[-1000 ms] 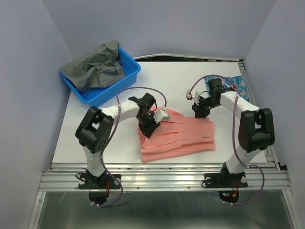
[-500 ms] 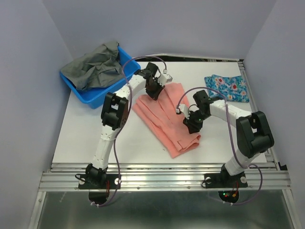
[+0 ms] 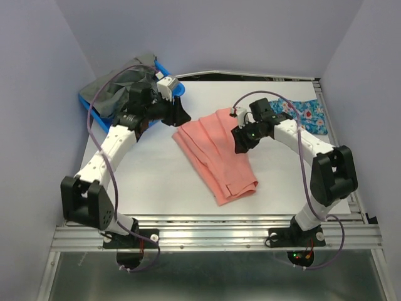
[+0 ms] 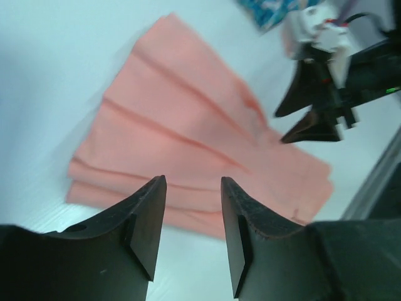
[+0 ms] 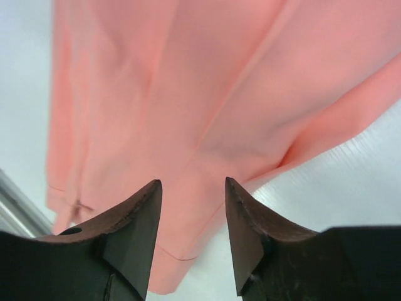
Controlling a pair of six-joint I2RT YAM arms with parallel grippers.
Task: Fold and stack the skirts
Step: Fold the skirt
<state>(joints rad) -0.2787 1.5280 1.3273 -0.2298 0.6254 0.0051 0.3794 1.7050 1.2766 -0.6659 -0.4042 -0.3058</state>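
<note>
The salmon-pink pleated skirt (image 3: 216, 153) lies folded in a long slanted strip at the middle of the table; it also shows in the left wrist view (image 4: 194, 138) and the right wrist view (image 5: 169, 94). The blue flowered skirt (image 3: 307, 113) lies folded at the back right. My left gripper (image 3: 180, 114) is open and empty, just left of the pink skirt's far end (image 4: 191, 188). My right gripper (image 3: 239, 143) is open and empty, above the pink skirt's right edge (image 5: 191, 188).
A blue plastic basket (image 3: 94, 108) with a grey cloth (image 3: 122, 84) in it stands at the back left, right behind my left arm. The table's front edge is a metal rail (image 3: 219, 229). Purple walls close in both sides.
My left gripper has drawn back from the pink skirt toward the basket. My right gripper has risen and moved toward the skirt's right edge. The skirt lies slightly shifted, let go by both.
</note>
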